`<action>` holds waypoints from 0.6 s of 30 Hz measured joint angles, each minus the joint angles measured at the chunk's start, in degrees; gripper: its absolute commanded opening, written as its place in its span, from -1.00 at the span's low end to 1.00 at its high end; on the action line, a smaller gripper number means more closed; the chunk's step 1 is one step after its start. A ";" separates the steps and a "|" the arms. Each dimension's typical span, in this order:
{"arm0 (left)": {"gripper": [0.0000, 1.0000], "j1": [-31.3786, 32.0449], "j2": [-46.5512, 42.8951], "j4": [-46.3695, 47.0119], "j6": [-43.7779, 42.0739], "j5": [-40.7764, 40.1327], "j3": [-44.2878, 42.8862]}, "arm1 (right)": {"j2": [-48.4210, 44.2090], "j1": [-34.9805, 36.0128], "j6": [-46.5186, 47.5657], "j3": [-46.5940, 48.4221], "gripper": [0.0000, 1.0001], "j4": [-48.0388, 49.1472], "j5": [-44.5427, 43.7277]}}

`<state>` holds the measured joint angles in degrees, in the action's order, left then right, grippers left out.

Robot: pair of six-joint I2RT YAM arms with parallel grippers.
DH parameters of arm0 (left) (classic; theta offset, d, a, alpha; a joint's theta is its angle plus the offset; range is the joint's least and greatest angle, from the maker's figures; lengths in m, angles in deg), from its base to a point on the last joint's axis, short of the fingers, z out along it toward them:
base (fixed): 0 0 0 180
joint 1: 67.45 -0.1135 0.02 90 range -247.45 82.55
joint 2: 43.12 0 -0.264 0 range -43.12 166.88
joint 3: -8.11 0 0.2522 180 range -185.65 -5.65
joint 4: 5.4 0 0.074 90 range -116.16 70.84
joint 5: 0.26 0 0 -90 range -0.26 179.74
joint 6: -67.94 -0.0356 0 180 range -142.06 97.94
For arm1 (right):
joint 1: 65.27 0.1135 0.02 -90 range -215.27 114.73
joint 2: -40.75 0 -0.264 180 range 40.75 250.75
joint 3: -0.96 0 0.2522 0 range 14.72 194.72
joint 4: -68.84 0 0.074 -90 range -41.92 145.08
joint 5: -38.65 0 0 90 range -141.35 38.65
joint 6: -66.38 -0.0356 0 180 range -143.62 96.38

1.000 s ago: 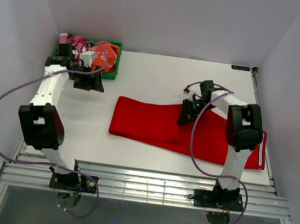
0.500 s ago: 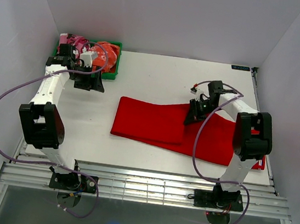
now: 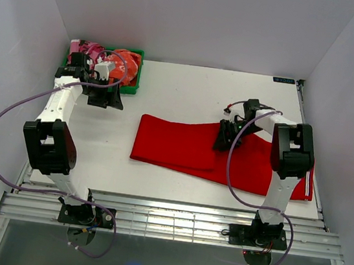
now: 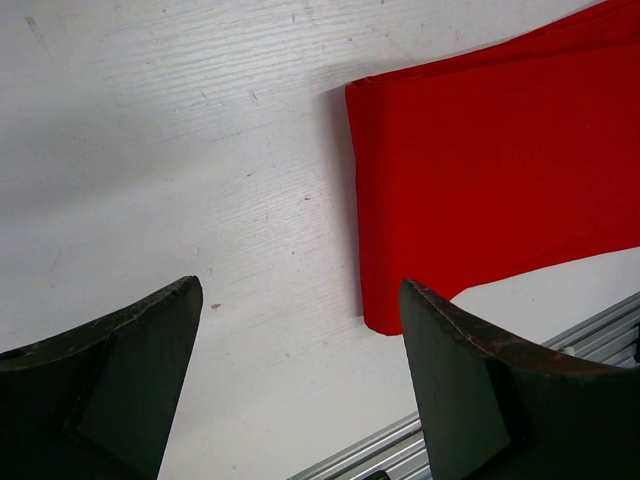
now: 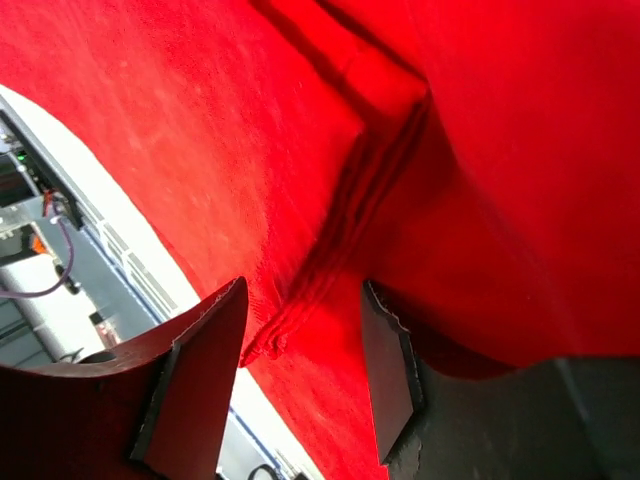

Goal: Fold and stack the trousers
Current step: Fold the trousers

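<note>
White table (image 3: 182, 94): trousers (image 3: 181, 147), green bin (image 3: 131, 84)

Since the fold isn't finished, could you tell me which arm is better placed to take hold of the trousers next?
The right. The right gripper sits open over the trousers; the left gripper is open over bare table near the green bin.

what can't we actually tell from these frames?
- Right gripper, right wrist view: jaws apart around a ridge of the trousers; whether they touch the cloth is unclear.
- Trousers, top view: the right arm covers part of the right end, and the fold layers can't be counted.
- Green bin, top view: the left gripper and arm hide part of its contents.
</note>
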<state>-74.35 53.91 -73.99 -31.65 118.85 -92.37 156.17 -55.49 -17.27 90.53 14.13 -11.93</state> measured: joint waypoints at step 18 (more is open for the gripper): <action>0.82 0.00 2.21 -0.11 -0.04 -2.86 0.13 | 2.58 1.44 0.57 1.11 -0.84 -0.79 7.45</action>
<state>-74.35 56.12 -74.10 -31.69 115.98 -92.24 158.75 -54.05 -16.70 91.65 13.34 -4.48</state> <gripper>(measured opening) 0.902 0.096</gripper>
